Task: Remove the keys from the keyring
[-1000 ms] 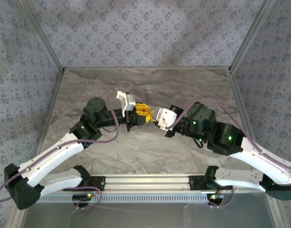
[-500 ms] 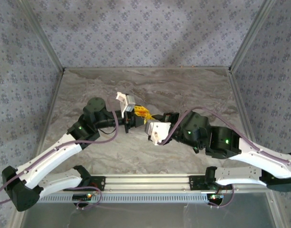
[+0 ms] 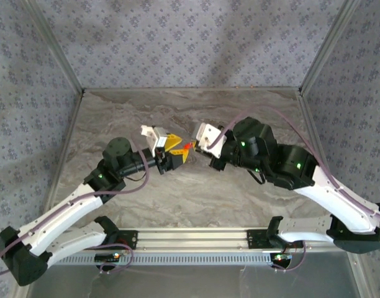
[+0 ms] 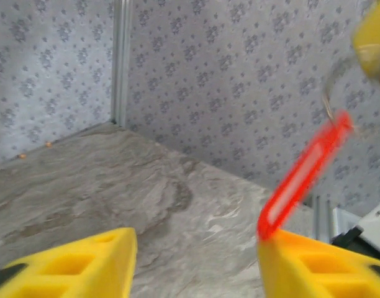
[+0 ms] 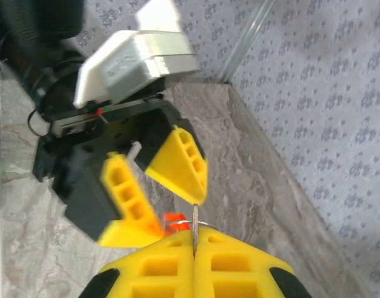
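Note:
The keyring's red tag (image 3: 188, 147) hangs above the middle of the marble table, between the two grippers. My right gripper (image 5: 194, 245) is shut on a thin metal piece (image 5: 194, 231) of the keyring, seen edge-on; a fine wire loop (image 5: 207, 223) and the red tag (image 5: 175, 221) sit just beside it. My left gripper (image 4: 196, 248) is open, with bare table between its yellow fingers (image 4: 72, 267). From the left wrist, the red tag (image 4: 305, 177) slants up from the tip of the right-hand finger; I cannot tell if they touch. No separate keys can be made out.
Marble tabletop (image 3: 177, 192) inside patterned walls with metal corner posts (image 3: 66, 68). A metal rail (image 3: 196, 239) carries the arm bases at the near edge. The two grippers (image 3: 184, 151) (image 3: 194, 141) almost meet at the table's centre.
The left gripper has opened and drawn back slightly to the left. The right gripper has moved only slightly, still shut on the keyring.

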Tool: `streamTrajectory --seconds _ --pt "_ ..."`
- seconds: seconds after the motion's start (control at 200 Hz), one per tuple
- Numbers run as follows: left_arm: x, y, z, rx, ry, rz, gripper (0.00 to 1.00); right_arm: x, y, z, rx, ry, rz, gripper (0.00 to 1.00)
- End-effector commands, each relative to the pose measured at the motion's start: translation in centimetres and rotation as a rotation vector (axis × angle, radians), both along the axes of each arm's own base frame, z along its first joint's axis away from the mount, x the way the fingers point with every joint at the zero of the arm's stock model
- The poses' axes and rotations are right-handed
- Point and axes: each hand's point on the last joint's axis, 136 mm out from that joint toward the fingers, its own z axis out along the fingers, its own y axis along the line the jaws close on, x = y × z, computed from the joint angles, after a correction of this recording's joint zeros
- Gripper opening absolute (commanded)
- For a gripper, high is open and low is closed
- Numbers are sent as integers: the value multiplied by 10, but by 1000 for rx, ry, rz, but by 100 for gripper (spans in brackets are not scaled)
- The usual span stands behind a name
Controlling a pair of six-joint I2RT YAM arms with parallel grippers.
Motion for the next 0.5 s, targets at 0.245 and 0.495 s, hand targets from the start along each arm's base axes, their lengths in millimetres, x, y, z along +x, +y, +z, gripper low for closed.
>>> streamTrajectory --seconds 0.245,0.495 --pt "-18 30 43 -120 -221 67 61 5 0 -9 63 360 -59 0" --pt "-30 13 59 -151 -348 -28 43 5 5 -3 153 460 -24 0"
